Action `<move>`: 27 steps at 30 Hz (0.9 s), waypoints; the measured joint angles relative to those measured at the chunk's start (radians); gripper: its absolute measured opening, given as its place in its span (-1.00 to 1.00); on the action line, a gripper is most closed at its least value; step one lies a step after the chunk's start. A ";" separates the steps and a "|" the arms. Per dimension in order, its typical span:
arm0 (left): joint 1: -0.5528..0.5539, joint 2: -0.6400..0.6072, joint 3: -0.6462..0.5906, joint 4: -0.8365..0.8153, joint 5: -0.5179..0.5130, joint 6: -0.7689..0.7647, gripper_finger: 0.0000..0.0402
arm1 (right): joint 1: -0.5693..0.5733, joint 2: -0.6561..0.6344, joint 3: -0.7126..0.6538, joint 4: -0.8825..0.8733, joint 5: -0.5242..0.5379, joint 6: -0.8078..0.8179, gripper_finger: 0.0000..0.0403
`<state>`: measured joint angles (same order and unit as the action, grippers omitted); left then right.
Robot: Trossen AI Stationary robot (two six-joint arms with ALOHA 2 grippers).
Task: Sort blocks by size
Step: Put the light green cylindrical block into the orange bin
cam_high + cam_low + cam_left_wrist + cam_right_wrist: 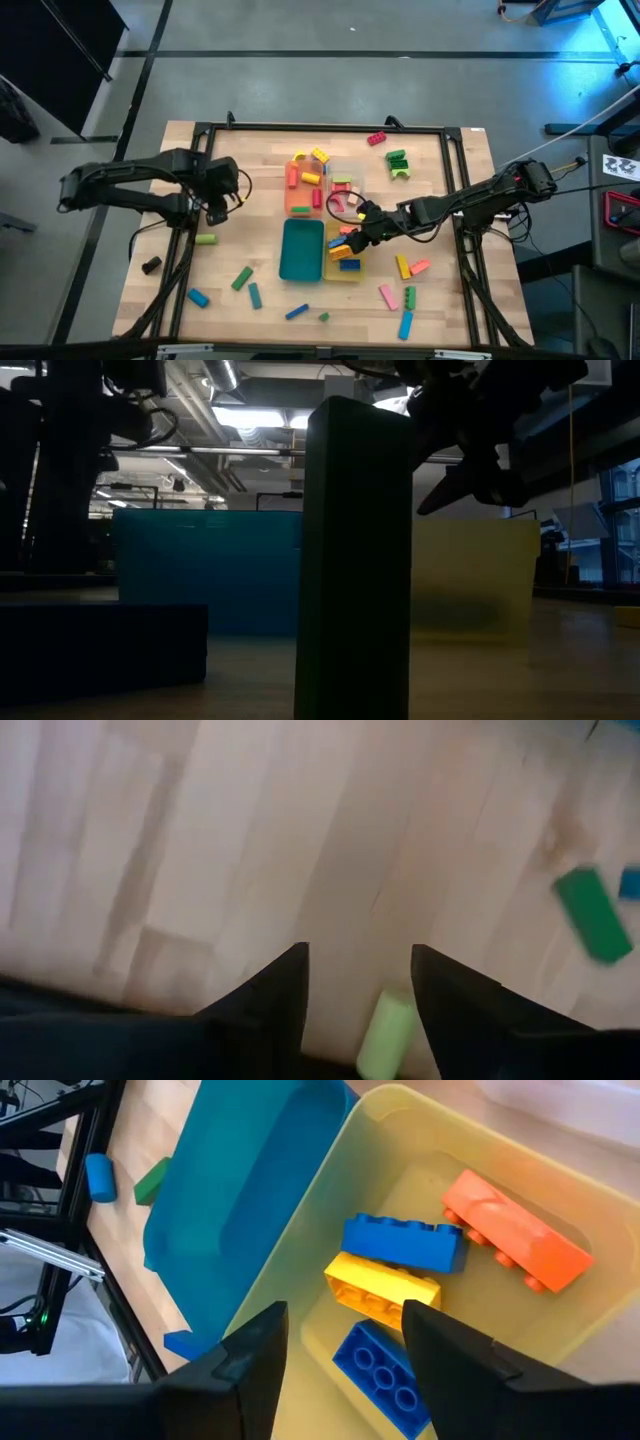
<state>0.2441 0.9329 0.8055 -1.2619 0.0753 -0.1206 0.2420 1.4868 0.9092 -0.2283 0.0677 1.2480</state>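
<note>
Blocks lie scattered on the wooden table (250, 150). My left gripper (216, 212) hangs open over the table's left part. A light green block (388, 1032) lies flat on the wood below the gap between its fingers, untouched. My right gripper (345, 1330) stands open, slanting down over the yellow tray (352, 270). In that tray lie two blue bricks (405, 1243), a yellow brick (380, 1285) and an orange brick (515, 1230). Nothing is between either gripper's fingers.
The teal tray (302, 250) sits beside the yellow one. The orange tray (300, 195) and the clear tray (350, 178), both holding blocks, are behind them. Loose blocks lie along the near edge (250, 290) and at the far right (398, 160). A dark green block (355, 560) stands upright right before the low camera.
</note>
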 joint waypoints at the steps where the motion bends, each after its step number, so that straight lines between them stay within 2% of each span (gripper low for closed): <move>1: -0.004 0.009 0.000 -0.019 0.000 0.001 -0.16 | 0.000 0.000 0.000 0.000 0.000 0.000 -0.01; 10: -0.053 0.135 0.000 -0.131 0.000 0.010 0.04 | 0.000 0.000 0.000 -0.001 0.000 -0.027 -0.01; 16: -0.117 0.245 0.000 -0.138 0.002 0.032 0.06 | 0.000 0.000 0.000 -0.001 0.000 -0.030 -0.01; 27: -0.261 0.455 0.000 -0.196 0.094 0.044 0.06 | 0.000 0.000 0.000 -0.002 0.000 -0.079 -0.01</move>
<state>-0.0172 1.3878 0.8051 -1.4576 0.1691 -0.0765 0.2422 1.4868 0.9092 -0.2299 0.0674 1.1689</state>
